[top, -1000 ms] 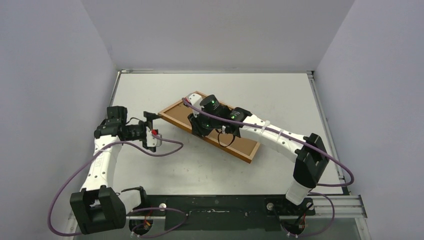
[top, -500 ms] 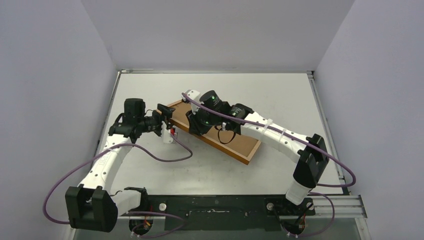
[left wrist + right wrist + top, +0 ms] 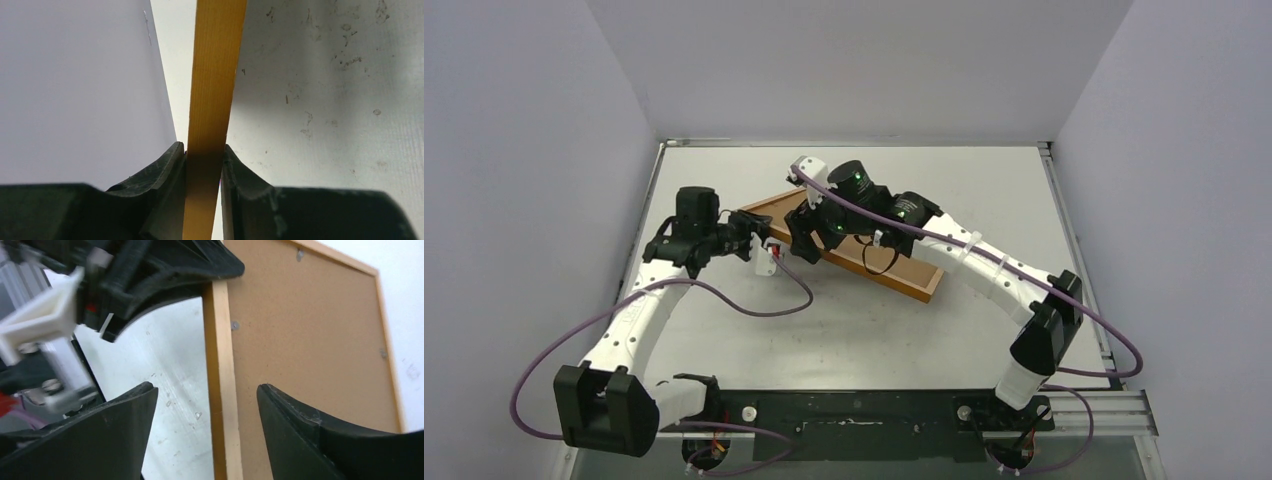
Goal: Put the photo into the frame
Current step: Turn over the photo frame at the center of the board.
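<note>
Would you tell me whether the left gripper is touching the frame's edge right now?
Touching. The left wrist view shows the left gripper closed on the frame, both fingers pressed against its edge with no gap.

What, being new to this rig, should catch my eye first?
The reddish-brown frame is held slantwise above the middle of the table, back side up, with its fibreboard backing showing. Both arms meet at its left end: the left arm's jaws are clamped on the frame's edge, while the right arm's jaws stand open astride the same rail close by.
</note>
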### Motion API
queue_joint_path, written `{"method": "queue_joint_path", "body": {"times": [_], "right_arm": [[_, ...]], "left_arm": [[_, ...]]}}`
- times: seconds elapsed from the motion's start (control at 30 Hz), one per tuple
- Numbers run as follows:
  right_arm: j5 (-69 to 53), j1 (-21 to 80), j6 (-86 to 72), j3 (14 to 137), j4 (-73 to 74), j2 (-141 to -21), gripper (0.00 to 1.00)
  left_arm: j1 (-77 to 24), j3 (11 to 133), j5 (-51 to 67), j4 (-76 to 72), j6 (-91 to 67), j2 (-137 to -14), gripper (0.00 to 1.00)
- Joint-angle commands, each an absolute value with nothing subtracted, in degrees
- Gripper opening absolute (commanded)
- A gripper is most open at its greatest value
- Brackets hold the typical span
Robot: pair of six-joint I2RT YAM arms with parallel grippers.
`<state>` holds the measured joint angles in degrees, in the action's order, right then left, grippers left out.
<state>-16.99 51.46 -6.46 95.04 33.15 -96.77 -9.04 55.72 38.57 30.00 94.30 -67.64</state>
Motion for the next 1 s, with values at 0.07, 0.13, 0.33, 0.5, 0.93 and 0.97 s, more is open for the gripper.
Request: {"method": "queue_joint_path", "body": {"times": [0.07, 0.13, 0.33, 0.5, 0.93, 0.97], "right_arm": [[-18.03, 47.54, 2.18, 106.16, 38.97, -93.58, 0.9], [-19.06, 45.77, 7.24, 109.2, 43.49, -92.81, 0.95], [-16.86, 45.18, 20.0, 100.34, 47.31, -83.96, 1.0], [-16.62, 45.13, 29.63, 93.66, 48.86, -78.37, 0.92], [-11.0, 47.81, 37.01, 91.47, 50.64, -84.67, 0.94], [-10.31, 48.09, 37.01, 91.57, 49.91, -85.1, 0.94]], "left_arm": [[-7.94, 66.89, 39.6, 40.2, 90.04, -70.13, 0.0], [-7.72, 69.64, 39.93, 44.02, 90.19, -70.92, 0.0], [-7.46, 78.42, 40.83, 54.97, 90.37, -74.39, 0.0], [-7.3, 81.98, 40.99, 58.9, 90.31, -75.56, 0.0], [-6.55, 85.99, 41.8, 62.97, 89.55, -77.22, 0.0], [-6.49, 85.99, 41.95, 63.09, 89.68, -77.34, 0.0]]}}
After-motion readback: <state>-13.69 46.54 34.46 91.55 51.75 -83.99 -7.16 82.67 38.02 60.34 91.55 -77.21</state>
